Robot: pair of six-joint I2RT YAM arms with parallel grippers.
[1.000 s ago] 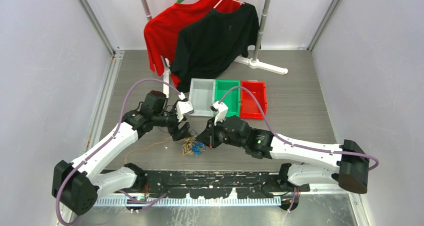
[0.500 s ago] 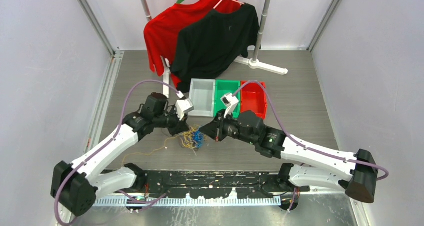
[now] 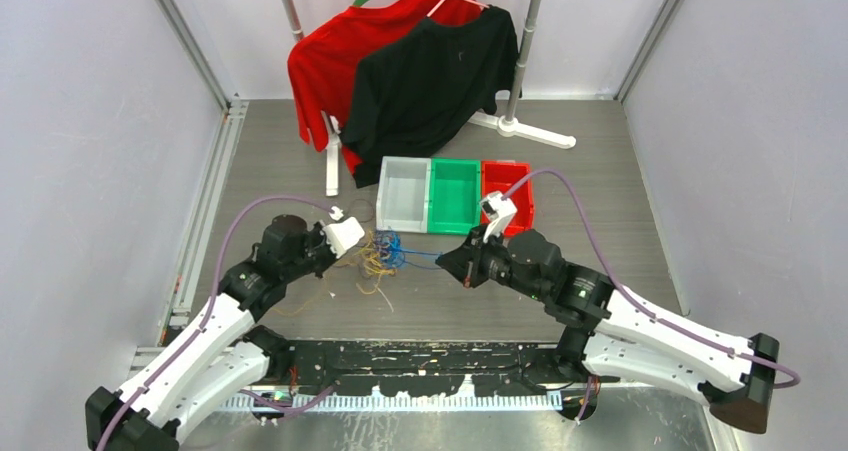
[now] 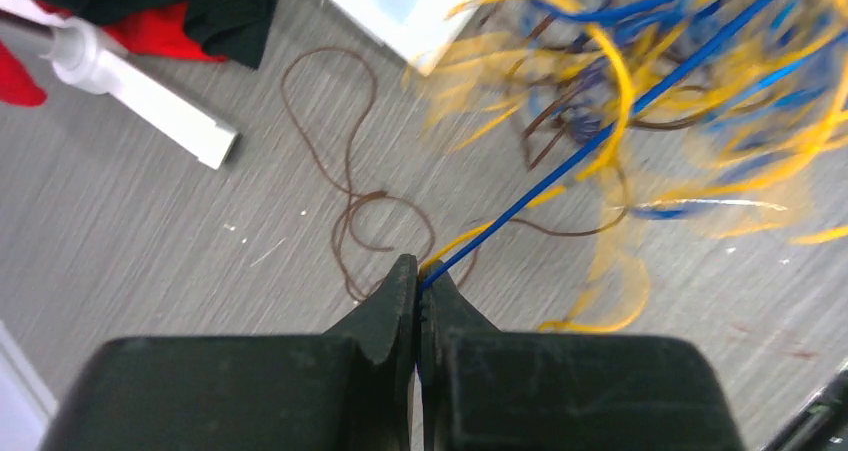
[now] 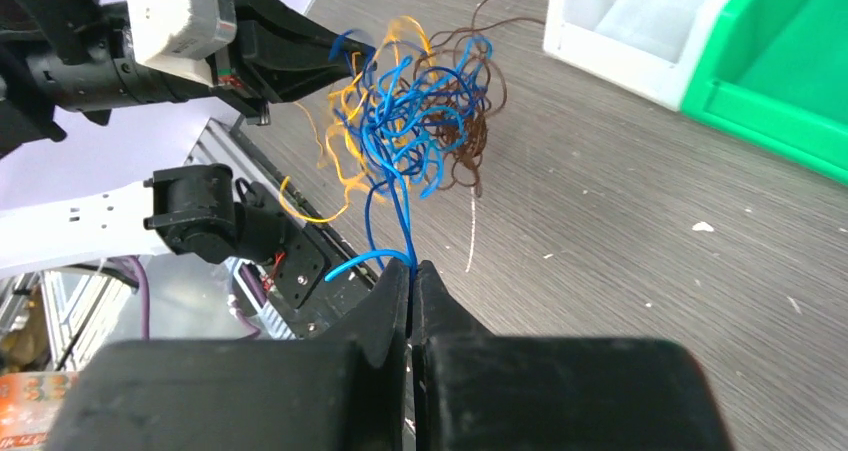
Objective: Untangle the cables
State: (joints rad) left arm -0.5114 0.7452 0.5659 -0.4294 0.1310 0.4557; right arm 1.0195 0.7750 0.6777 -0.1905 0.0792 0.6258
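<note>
Bins (image 3: 405, 161) close behind cables (image 3: 380, 256), blocking far side.

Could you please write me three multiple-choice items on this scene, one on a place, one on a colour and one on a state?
1. Where is the cable tangle?
A. In the green bin. B. Just on the near side of the grey bin. C. On the clothes rack.
2. What colour of cable does the right gripper pinch?
A. Blue. B. Yellow. C. Brown.
3. How are the fingers of the left gripper?
A. Wide open. B. Out of view. C. Shut on strands.
Answers: 1 B, the top view shows it there; 2 A, a blue cable leaves its tips; 3 C, tangle strands leave the closed tips.
</note>
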